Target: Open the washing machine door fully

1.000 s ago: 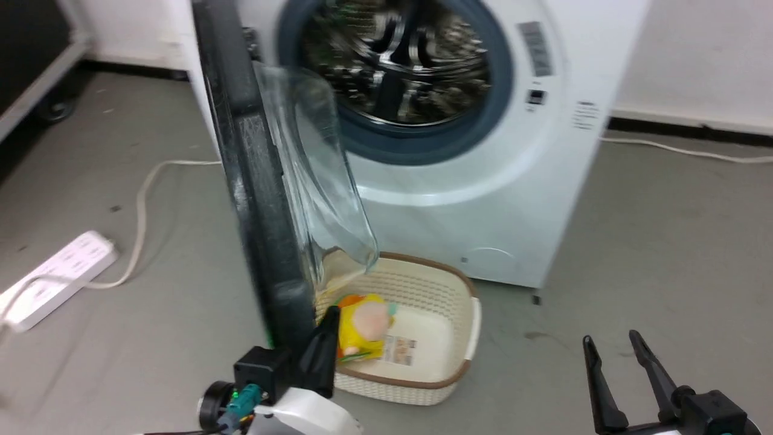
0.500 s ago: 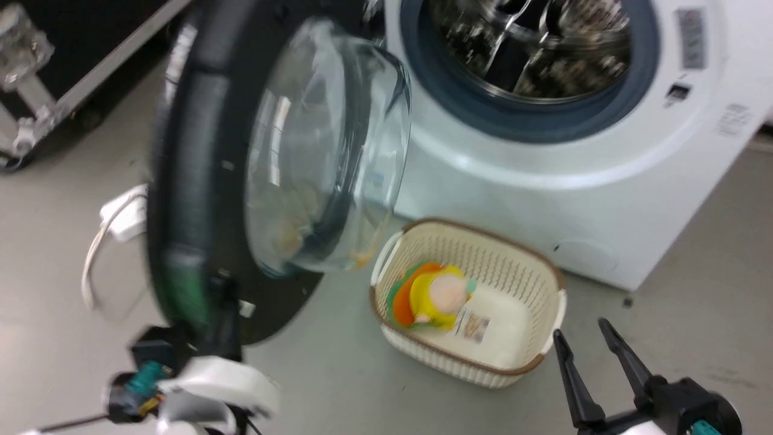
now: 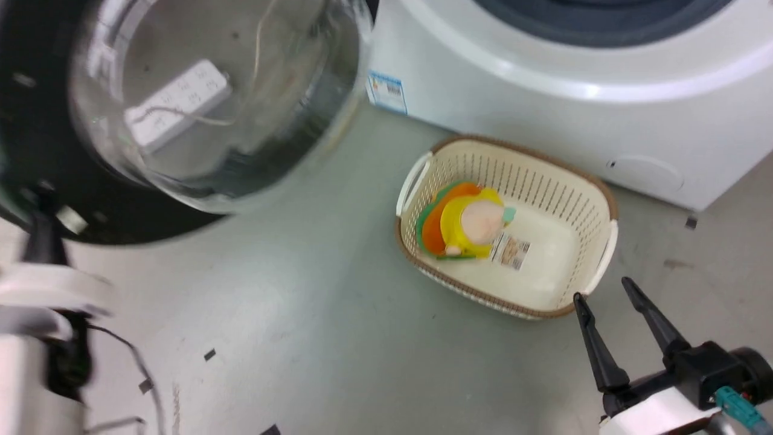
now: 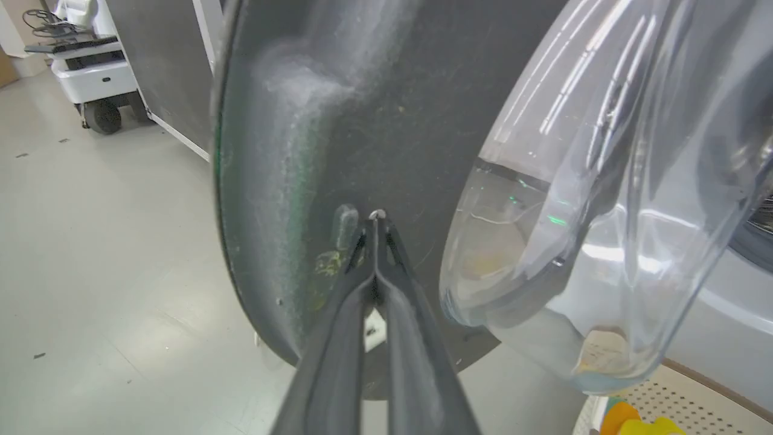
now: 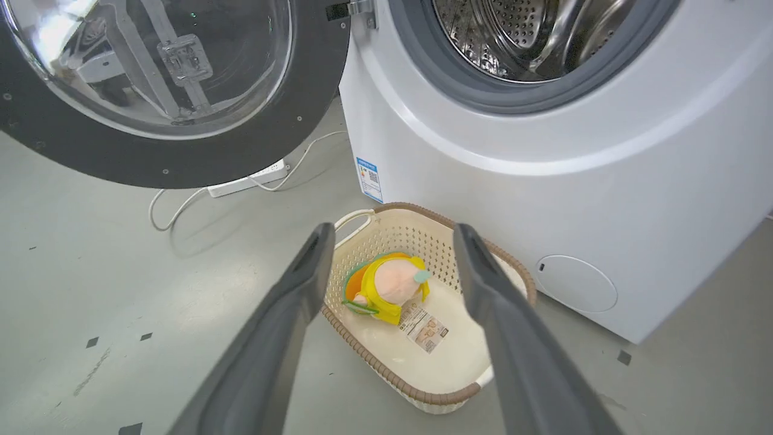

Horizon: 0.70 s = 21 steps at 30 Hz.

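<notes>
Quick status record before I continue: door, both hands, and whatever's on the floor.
door: washing machine door wide open
left hand: shut, fingertips against the door's inner black face
right hand: open, holding nothing
floor: cream basket holding a yellow plush toy; white power strip beyond the door

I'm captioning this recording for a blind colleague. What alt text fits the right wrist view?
The washing machine door stands swung wide open, left of the white washing machine and its bare steel drum. Between the dark fingers of the open right gripper, a cream basket on the grey floor holds a yellow plush toy.
</notes>
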### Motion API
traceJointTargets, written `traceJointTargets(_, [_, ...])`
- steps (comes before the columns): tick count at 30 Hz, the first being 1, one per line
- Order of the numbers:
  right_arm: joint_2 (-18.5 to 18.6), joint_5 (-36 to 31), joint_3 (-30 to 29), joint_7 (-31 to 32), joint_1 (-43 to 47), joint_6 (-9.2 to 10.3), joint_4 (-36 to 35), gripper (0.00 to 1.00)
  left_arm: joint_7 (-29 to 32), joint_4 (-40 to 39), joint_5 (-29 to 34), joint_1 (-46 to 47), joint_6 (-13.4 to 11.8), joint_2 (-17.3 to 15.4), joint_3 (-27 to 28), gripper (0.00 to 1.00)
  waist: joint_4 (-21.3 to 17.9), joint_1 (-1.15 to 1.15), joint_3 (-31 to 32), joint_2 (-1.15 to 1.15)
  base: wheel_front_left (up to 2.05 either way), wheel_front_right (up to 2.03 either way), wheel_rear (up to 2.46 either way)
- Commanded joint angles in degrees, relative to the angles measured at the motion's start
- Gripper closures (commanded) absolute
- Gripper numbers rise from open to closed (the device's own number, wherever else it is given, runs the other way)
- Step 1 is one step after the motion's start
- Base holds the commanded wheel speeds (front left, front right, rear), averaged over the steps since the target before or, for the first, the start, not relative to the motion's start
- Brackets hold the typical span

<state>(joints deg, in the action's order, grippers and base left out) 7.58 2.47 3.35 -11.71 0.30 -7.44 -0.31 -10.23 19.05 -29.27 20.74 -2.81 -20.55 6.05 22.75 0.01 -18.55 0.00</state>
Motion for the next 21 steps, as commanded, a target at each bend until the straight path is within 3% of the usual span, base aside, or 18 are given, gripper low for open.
traceJointTargets(1, [0.6,-0.4,-0.2,0.3,-1.0,-0.05,-0.7,0.00,-0.5,1.4,-0.2,1.6,0.4,-0.9,0.5,1.00,-0.2,-0.01,-1.8,0.00,0.00,0.00,0.00])
traceJointTargets(9, [2.2,-0.7,-0.8,2.8,-1.5,-0.05,-4.0,0.00,-2.0,15.6,-1.0,11.8,4.6,-5.9,1.2,1.00,-0.7,-0.01,-4.7,0.00,0.00,0.00,0.00])
traceJointTargets(16, [2.0,-0.7,-0.4,3.4,-1.5,-0.05,-4.5,0.00,-4.1,23.5,0.3,16.4,6.6,-6.8,0.2,1.00,-1.6,-0.01,-3.9,0.00,0.00,0.00,0.00])
traceJointTargets(21, [1.1,-0.3,-0.2,2.0,-1.8,-0.05,-3.0,0.00,-4.7,23.7,2.1,14.5,7.6,-6.8,-0.2,1.00,-3.4,-0.01,-0.4,0.00,0.00,0.00,0.00])
